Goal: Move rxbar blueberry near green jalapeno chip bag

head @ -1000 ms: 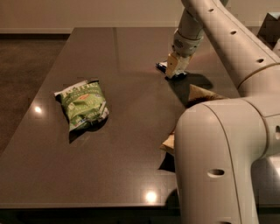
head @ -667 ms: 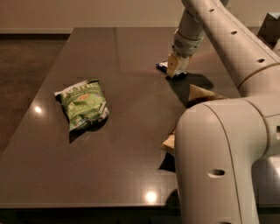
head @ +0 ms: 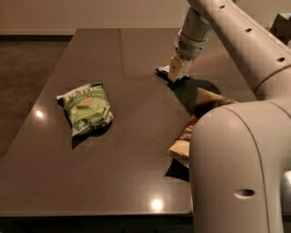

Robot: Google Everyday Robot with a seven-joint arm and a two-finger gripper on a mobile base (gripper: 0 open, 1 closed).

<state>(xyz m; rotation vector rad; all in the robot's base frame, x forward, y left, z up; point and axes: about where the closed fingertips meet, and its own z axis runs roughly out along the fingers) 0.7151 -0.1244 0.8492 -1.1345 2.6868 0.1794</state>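
Camera view: the rxbar blueberry (head: pixel 163 73) is seen in the upper middle of the frame, a small flat rectangular bar in a dark wrapper with a pale patch. It lies on the table and is partly covered by the gripper (head: pixel 177 69). The gripper is lowered onto the bar's right-hand end; it is clamped on the bar. From it a smooth off-white arm (head: pixel 227 27), dotted with small dark holes, is carried up and across to the right edge. A large rounded shell (head: pixel 236 173) of the same matte material fills the lower right. The green jalapeno chip bag (head: pixel 86 109) is found well apart from the bar, left of centre. It is a crinkled, puffy green packet with a white top edge, white lettering and a red-orange emblem, laid flat and slightly turned. A brown-and-cream bag (head: pixel 181 146) is partly hidden behind the shell, below and to the right of the bar. Everything is borne by a dark grey-brown table (head: pixel 136 182), smooth and glossy, on which bright spots of light are reflected near the front edge and at the left. A darker floor (head: pixel 27 63) is seen at the upper left, and a pale wall (head: pixel 91 13) with a baseboard runs along the top.
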